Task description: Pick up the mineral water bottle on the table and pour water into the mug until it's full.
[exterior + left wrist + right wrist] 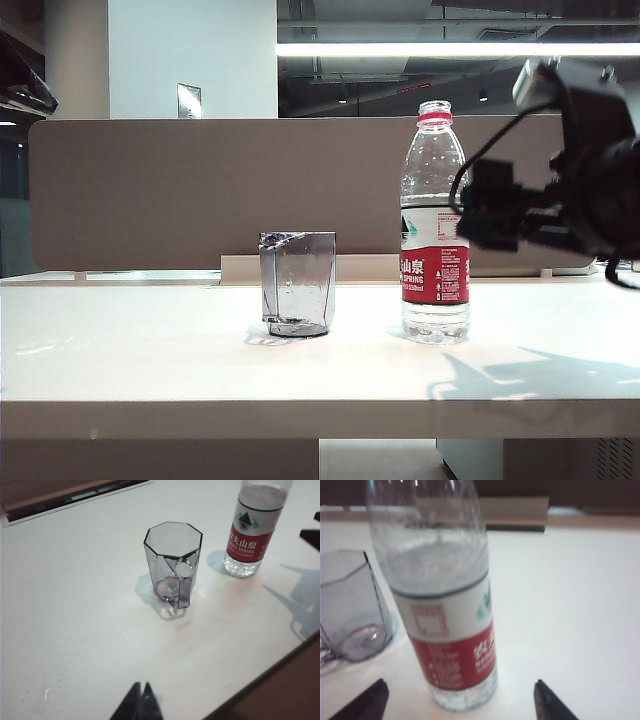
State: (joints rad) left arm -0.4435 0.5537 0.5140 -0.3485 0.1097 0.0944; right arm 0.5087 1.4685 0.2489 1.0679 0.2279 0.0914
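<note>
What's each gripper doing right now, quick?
Left gripper: shut, empty, hovering above the table.
Right gripper: open, tips still short of the bottle, not gripping.

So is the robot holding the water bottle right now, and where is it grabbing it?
No, nothing is held. The right gripper is open, its fingertips apart and still short of the mineral water bottle. The left gripper is shut on nothing.
</note>
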